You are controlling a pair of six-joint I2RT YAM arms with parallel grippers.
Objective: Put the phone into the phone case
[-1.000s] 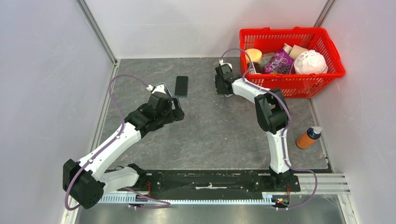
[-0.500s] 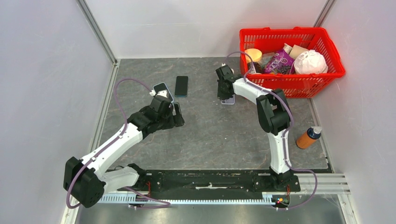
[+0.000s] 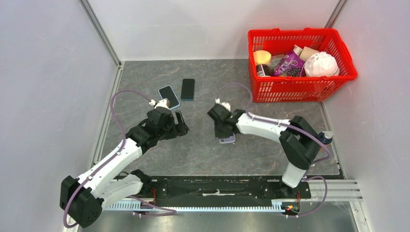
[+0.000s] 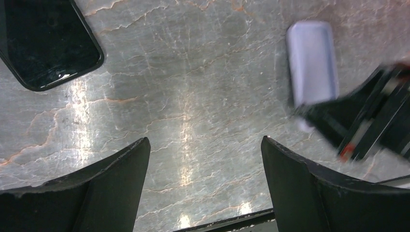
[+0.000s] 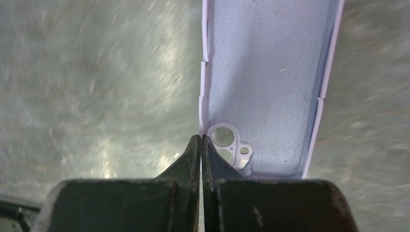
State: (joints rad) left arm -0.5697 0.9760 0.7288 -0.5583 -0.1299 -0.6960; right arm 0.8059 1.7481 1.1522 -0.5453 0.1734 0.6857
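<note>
Two phones lie face up at the back of the mat: a dark phone (image 3: pixel 187 89) and, to its left, a tilted light-rimmed phone (image 3: pixel 168 96). One black phone (image 4: pixel 43 43) shows at the top left of the left wrist view. The lilac phone case (image 3: pixel 226 140) (image 5: pixel 268 72) lies open side up in the middle of the mat, camera cutout toward the wrist. My right gripper (image 3: pixel 223 133) (image 5: pixel 200 140) is shut on the case's left side wall. My left gripper (image 3: pixel 180 123) (image 4: pixel 204 140) stands open over bare mat, with the case (image 4: pixel 312 63) to its right.
A red basket (image 3: pixel 302 92) full of groceries stands at the back right. A bottle's top (image 3: pixel 328 135) peeks out behind the right arm's elbow. Metal rails and grey walls bound the mat.
My right gripper shut on the case's edge and brought it from beside the basket to the middle of the mat. My left arm drew back toward me, uncovering the light-rimmed phone.
</note>
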